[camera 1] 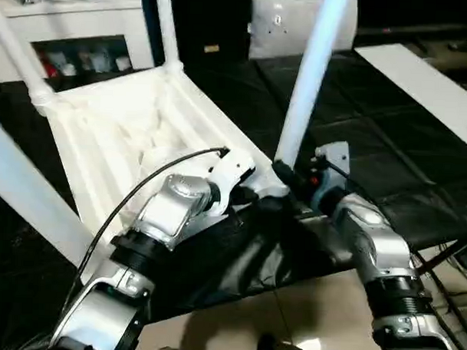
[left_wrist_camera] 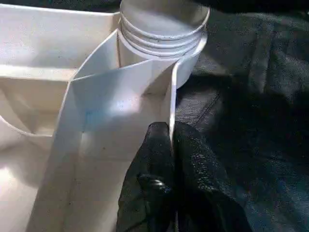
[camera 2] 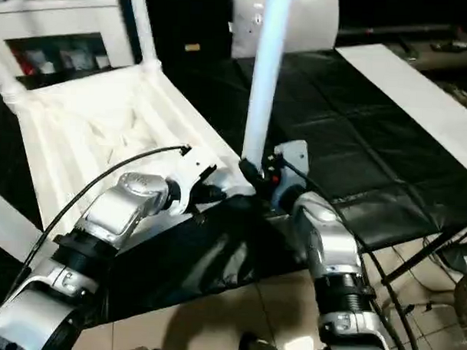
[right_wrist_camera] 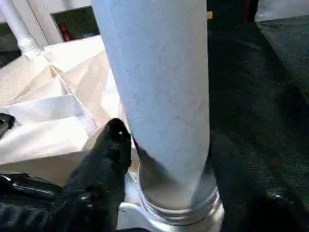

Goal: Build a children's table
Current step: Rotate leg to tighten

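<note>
The left gripper [left_wrist_camera: 171, 145] is pinching its two black fingers together on the thin side wall of the upturned table top [camera 1: 120, 133], just short of the near corner socket [left_wrist_camera: 161, 53], and it is probably doing so to keep the top from sliding or twisting on the black mat [camera 1: 388, 150] while a leg is being worked in. Right beside it, the right gripper [right_wrist_camera: 145, 150] is wrapping around the base of the near leg [camera 1: 310, 78], jaws set wide on the round shaft close above the socket, with one finger [right_wrist_camera: 108, 145] pressing the shaft's side; holding that low is likely giving it the best purchase for seating or turning the leg. Three more legs [camera 1: 166, 27] are standing up from the other corners, so this looks like the last one. Past the top, a white cabinet [camera 1: 77, 31] is standing.
</note>
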Robot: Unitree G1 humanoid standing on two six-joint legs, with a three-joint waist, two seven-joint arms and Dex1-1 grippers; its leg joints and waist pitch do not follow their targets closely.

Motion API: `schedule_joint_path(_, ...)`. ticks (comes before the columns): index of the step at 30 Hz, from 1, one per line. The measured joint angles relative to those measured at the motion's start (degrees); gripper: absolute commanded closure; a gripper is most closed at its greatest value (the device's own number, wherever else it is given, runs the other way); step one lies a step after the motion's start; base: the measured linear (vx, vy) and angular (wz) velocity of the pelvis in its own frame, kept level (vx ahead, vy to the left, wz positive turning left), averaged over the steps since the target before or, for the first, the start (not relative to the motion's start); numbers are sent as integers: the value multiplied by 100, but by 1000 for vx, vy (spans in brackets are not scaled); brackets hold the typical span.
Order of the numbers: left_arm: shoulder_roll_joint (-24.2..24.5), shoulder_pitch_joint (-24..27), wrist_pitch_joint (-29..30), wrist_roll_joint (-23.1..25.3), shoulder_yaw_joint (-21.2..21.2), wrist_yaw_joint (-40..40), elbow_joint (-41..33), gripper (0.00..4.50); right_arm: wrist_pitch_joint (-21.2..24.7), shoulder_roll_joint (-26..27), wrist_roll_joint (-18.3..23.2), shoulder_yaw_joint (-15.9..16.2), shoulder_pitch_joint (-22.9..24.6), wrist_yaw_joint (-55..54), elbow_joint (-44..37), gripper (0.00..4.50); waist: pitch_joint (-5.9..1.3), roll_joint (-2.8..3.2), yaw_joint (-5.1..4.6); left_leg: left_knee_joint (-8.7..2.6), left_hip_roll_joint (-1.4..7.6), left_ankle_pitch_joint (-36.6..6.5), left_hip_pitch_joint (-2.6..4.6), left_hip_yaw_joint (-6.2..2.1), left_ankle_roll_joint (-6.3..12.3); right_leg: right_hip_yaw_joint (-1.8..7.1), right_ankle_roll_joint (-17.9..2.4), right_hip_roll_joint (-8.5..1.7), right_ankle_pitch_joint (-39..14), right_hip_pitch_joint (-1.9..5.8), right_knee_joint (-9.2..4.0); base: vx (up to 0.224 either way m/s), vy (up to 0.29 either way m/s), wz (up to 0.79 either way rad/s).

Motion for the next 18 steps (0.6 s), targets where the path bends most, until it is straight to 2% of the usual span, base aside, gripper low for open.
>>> schedule_joint_path(5,156,33,-224,-53,-69,-243,-105,450,4,-357,0,73,218,467,-303,112,52,-7,45,-32,-2,1,-5,16,1,24,-20,1,15,-23,17,0,0,0)
schedule_joint_path(7,391,64,-459,-74,-146,-477,-167,450,9,-746,55,174,379,919,-373,91,67,-21,71,-28,-5,2,-35,28,2,46,-40,0,83,-43,37,0,0,0)
schedule_joint_path(9,584,83,-686,-83,-187,-701,-179,450,-1,-1056,98,193,477,1323,-417,80,71,-26,107,-29,-9,1,-34,36,1,69,-40,0,104,-64,81,0,0,0)
schedule_joint_path(12,916,191,-1107,-120,-227,-1183,-262,450,-26,-1575,188,267,498,2088,-578,57,73,-30,197,-37,-35,11,-38,42,20,138,-42,0,116,-133,203,35,-29,4)
schedule_joint_path(15,1125,304,-1430,-186,-270,-1661,-354,450,-46,-1920,255,274,507,2631,-655,57,69,-35,329,-101,-34,12,-24,46,23,137,-64,15,92,-155,240,55,-48,5)
schedule_joint_path(18,1495,353,-1889,-294,-432,-2331,-360,450,-43,-2202,433,398,459,3407,-677,57,68,-36,460,-105,-34,11,-48,47,27,140,-106,11,38,-227,329,17,-16,0)
